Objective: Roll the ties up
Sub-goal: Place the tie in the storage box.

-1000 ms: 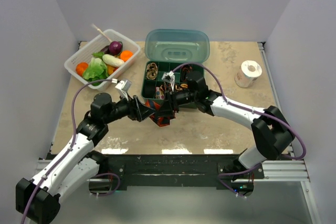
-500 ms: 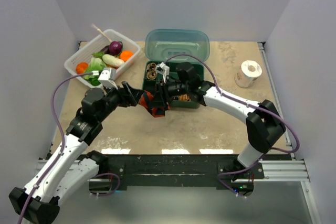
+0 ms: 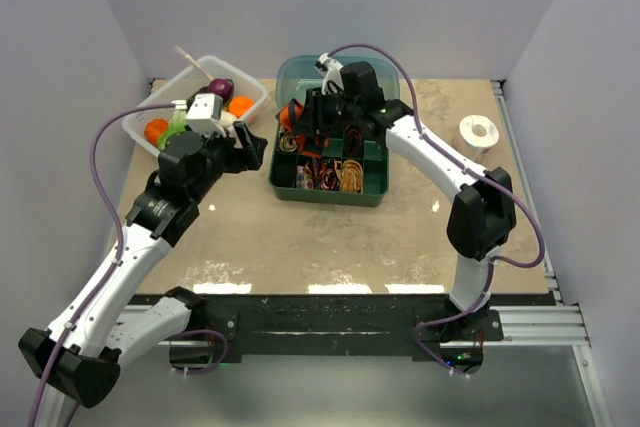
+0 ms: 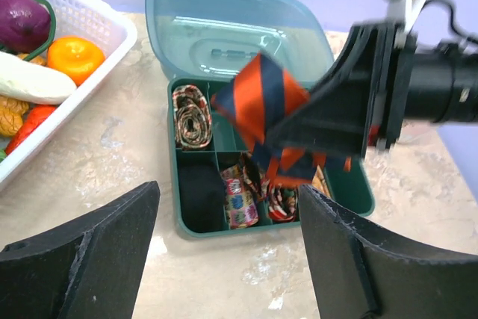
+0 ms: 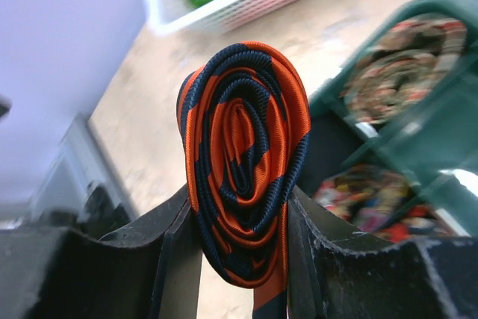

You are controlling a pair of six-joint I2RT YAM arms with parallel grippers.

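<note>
While the right fingers [image 5: 240, 207] are squeezed shut on the orange tie [image 5: 243, 147], one black finger on each side of the roll, the left fingers [image 4: 228, 196] are spread wide with nothing in them, hanging over the table [image 3: 330, 237] near the white basket [image 3: 135, 127] of veggies.

So the tie is pinched across its lower half, and the top of the coil sticks up past the fingertips. From the overhead camera it's up over the far-left corner of the green box [image 3: 375, 192], right by the teal lid [image 4: 224, 28] that sits behind the box. Can't really tell how high above the box it is.

Looks-wise it's orange-red with dark navy diagonal stripes, wound into a tight oval spiral, and you can see the ribbed weave on the edges. It's not totally tidy though. From the left wrist camera a flat pointed end sticks out up and to the left, and a striped bit dangles under the fingers.

Other rolled ties are in the box: a brown-gold coil [image 4: 192, 113] in the far-left compartment and a red patterned one [image 4: 237, 201] in a near-middle slot, with more beside it. The near-left compartment just looks dark, can't make out what's in it.

The tape roll [image 3: 478, 133] sits off on the right side of the table, well apart from everything.
</note>
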